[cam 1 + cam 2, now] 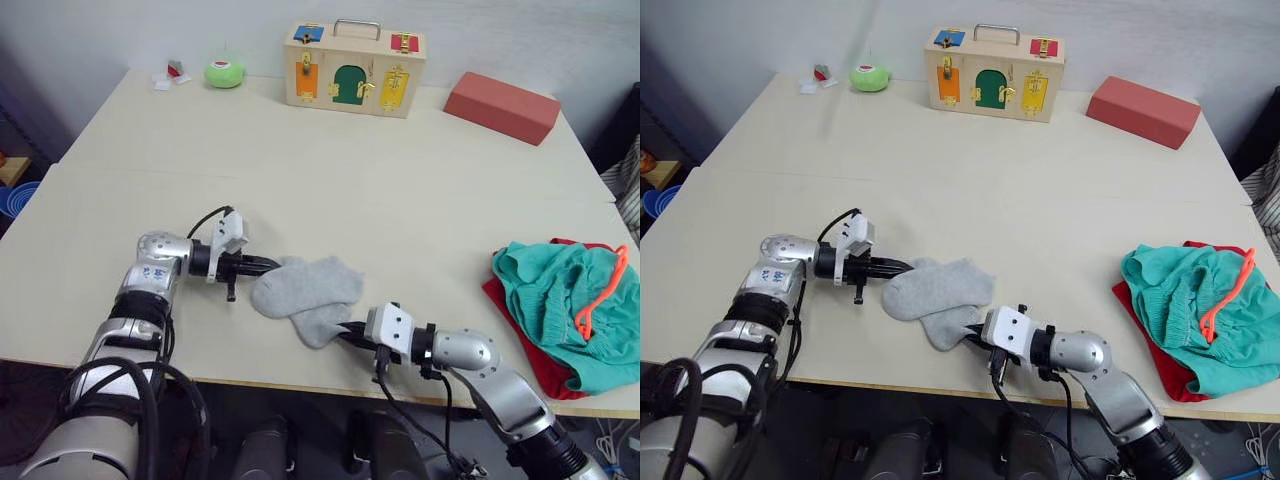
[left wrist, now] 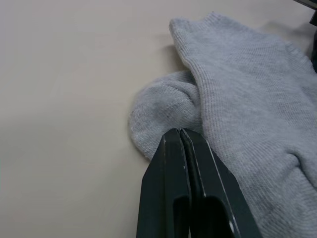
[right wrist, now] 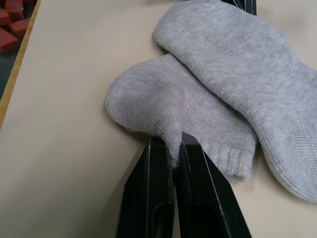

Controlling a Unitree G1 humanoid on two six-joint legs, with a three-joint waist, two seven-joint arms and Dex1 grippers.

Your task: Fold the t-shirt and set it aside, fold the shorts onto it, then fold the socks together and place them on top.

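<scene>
Two light grey socks (image 1: 306, 288) lie overlapping near the table's front edge, one (image 3: 237, 64) partly across the other (image 3: 163, 111). My left gripper (image 1: 272, 266) meets their left end, its fingers (image 2: 173, 163) shut where the knit puckers at the tips. From the front right, my right gripper (image 1: 347, 333) is shut on the lower sock, with a pinch of cloth showing between its fingers (image 3: 158, 188). At the right edge the teal shorts (image 1: 565, 300) with an orange drawstring (image 1: 600, 290) lie bunched on the red t-shirt (image 1: 540, 368).
A wooden latch box (image 1: 355, 70) stands at the back centre, with a salmon-red block (image 1: 502, 105) to its right. A green round object (image 1: 225, 73) and small scraps (image 1: 172, 76) sit at the back left. The table's front edge (image 1: 250, 380) runs just below the socks.
</scene>
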